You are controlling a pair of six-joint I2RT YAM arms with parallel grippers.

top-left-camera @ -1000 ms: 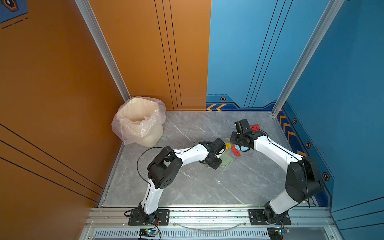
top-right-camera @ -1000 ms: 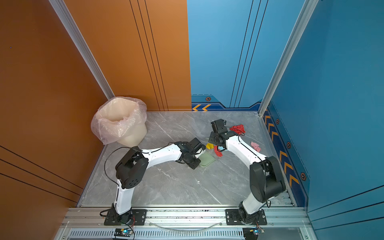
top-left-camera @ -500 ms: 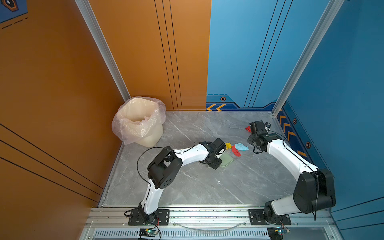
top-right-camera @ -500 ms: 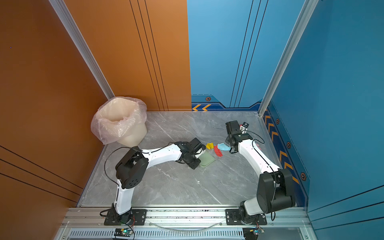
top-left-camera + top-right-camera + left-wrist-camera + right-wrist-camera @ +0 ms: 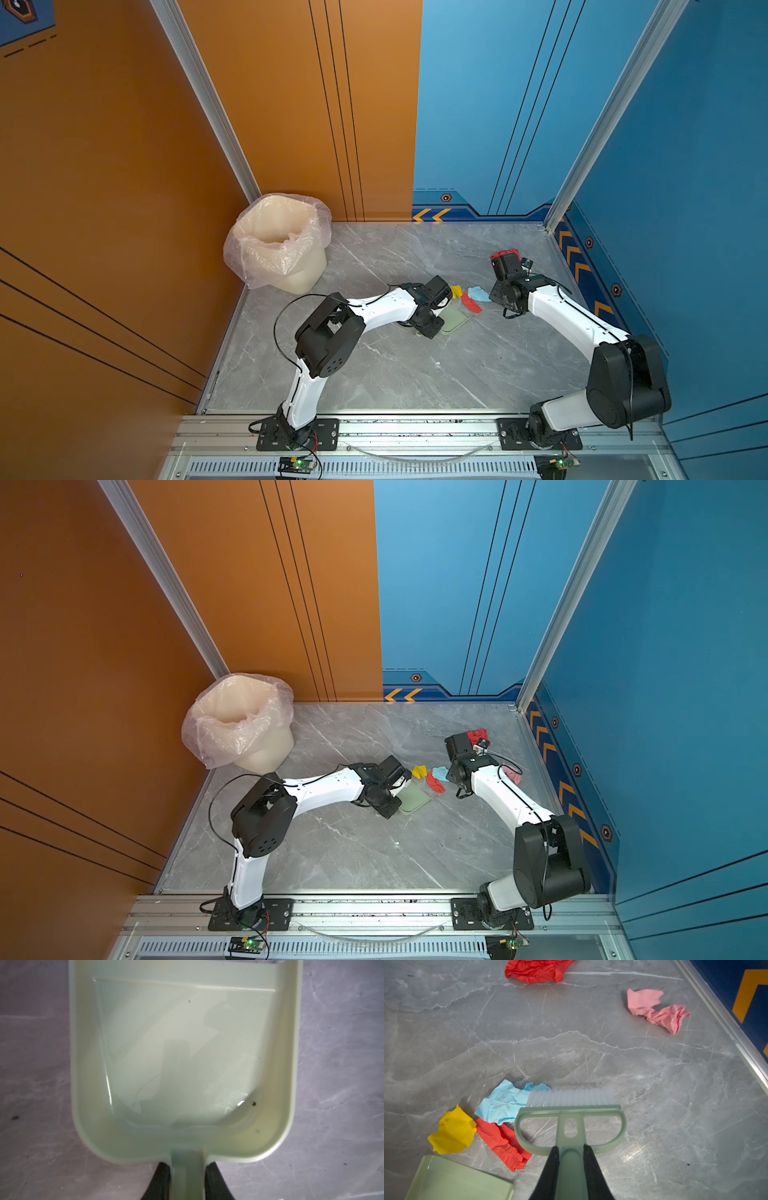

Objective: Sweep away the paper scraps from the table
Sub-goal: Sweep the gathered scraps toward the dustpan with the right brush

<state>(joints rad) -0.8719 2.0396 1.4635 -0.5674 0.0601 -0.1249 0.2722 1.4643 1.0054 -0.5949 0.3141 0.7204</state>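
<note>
Left gripper [image 5: 187, 1176] is clamped on the handle of the pale green dustpan [image 5: 187, 1053], laid flat and empty on the table [image 5: 571, 1053]. Just beside the pan, a yellow scrap [image 5: 453, 1130], a red scrap [image 5: 503, 1145] and a light blue scrap [image 5: 502, 1103] are bunched between it and the brush [image 5: 571, 1099]. The brush is gripped by its stem in the right gripper [image 5: 571, 1155], the nearer arm; its bristle row is set crosswise to the stem, one end touching the light blue scrap. A pink scrap [image 5: 656, 1011] and a second red scrap [image 5: 535, 970] are seen farther off. No brand or writing can be read.
</note>
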